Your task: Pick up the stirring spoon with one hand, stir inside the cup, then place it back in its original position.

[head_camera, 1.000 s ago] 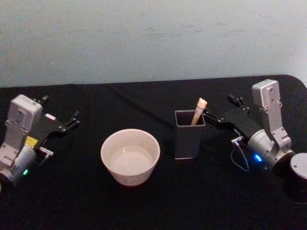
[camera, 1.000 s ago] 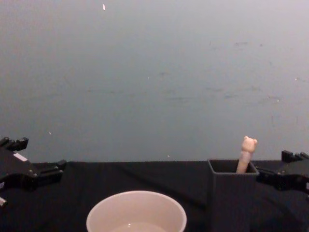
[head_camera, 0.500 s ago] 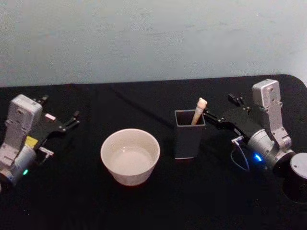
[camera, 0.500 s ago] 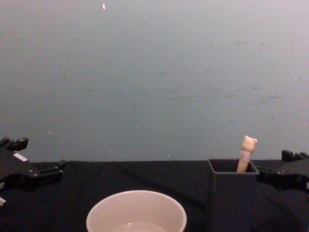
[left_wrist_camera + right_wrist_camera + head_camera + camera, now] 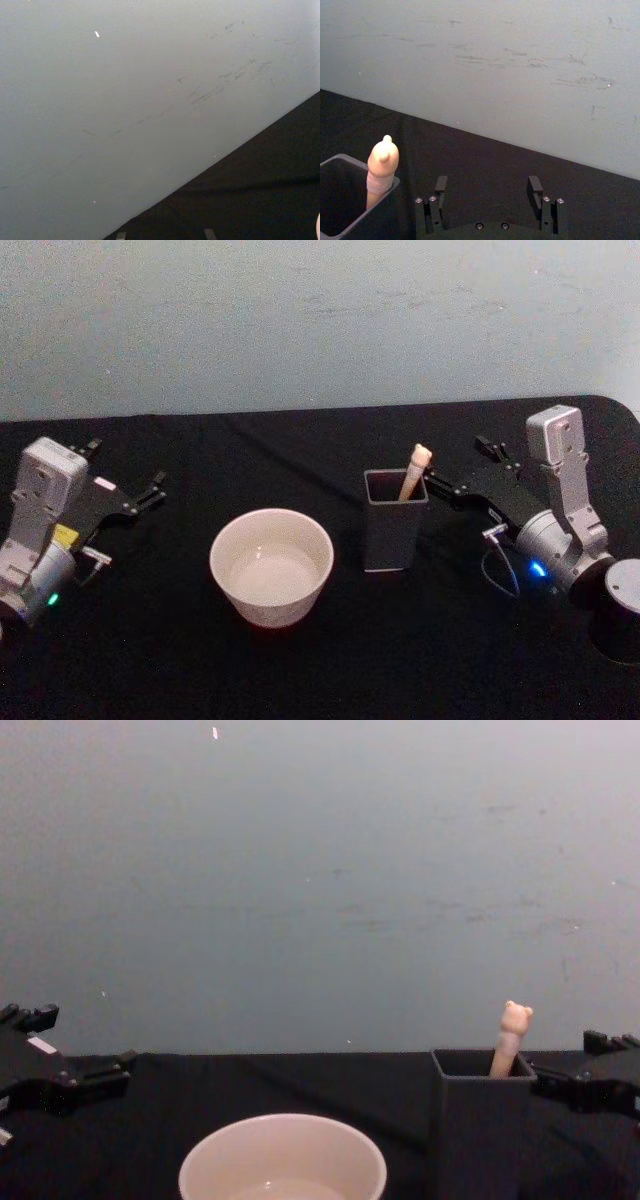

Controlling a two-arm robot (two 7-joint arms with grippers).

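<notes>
The spoon [image 5: 414, 470] is standing in the gray holder [image 5: 394, 520], handle leaning toward the right gripper [image 5: 452, 487], which is sitting just beside it, fingers spread and empty. I'd be pinching just under the bear head and lifting straight up, clearing the rim before swinging to the cup [image 5: 271, 566]. Left gripper [image 5: 148, 491] is parked far left, looks spread.
</notes>
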